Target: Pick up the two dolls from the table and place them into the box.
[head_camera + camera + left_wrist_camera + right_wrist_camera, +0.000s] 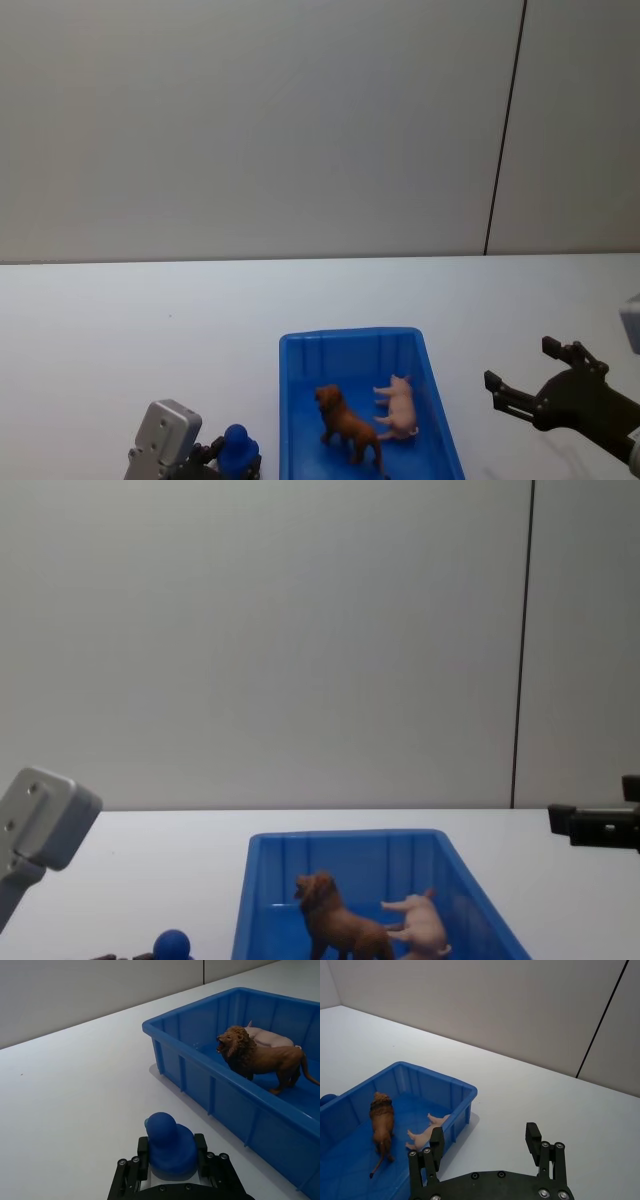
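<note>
Nearest me, my left claw [170, 1170] is clamped on a small blue toy duck [169, 1144], low over the tabletop [120, 310] just left of the box [292, 400]. My right claw [525, 375] hangs with its fingers apart, to the right of the box and clear of it. Two other dolls are already in the box. The lion [348, 425] stands upright in the nearer part, its long axis running head to tail, the maned head turned toward the far-left corner and the tail toward me. Just beyond and to its right the pig [400, 405] lies tipped on its side, legs sticking out toward the lion; it lies roughly front to back, though I cannot tell its head end for sure. I judge both to be light, stiff plastic, smooth and a bit slippery, best pinched across the trunk.
</note>
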Controlling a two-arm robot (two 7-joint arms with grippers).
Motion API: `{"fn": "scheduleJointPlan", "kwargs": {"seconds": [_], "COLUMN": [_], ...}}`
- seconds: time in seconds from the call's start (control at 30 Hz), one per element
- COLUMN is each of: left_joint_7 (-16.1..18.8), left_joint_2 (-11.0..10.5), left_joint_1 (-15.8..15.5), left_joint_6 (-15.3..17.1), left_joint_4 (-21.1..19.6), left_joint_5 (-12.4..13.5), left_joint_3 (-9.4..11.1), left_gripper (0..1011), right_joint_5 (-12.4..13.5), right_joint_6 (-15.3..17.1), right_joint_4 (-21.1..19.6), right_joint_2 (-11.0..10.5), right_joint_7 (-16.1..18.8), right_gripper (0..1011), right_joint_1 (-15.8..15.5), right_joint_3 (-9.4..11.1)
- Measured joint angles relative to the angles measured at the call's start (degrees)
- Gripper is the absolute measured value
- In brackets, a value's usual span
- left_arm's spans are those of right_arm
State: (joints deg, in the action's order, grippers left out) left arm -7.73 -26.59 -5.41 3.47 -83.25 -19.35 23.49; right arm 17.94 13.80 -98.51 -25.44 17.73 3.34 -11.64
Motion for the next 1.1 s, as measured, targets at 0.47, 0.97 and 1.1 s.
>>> {"fn": "scheduleJointPlan", "kwargs": {"seconds": [0.47,0.97,1.1], "left_joint_7": [0.17,0.71,0.76], "left_joint_2": [0.52,2.25,2.7], "left_joint_1": [-0.97,-4.1,-4.73], "left_joint_6": [-0.33,1.14,1.51], "left_joint_4": [-1.17,-4.16,-4.71], "left_joint_5": [1.49,7.07,8.31], "left_joint_3": [-0.58,-0.91,-0.91], "left_gripper": [458,363,333], "right_joint_5": [0.0,-0.01,0.0], "right_joint_6": [0.0,0.0,0.0], "right_joint_4": [0.0,0.0,0.0], "right_joint_2": [0.0,0.0,0.0], "right_joint_7": [0.0,0.0,0.0], "right_gripper": [1001,1001,1001], "right_joint_1": [0.0,0.0,0.0], "right_joint_3": [0.0,0.0,0.0]}}
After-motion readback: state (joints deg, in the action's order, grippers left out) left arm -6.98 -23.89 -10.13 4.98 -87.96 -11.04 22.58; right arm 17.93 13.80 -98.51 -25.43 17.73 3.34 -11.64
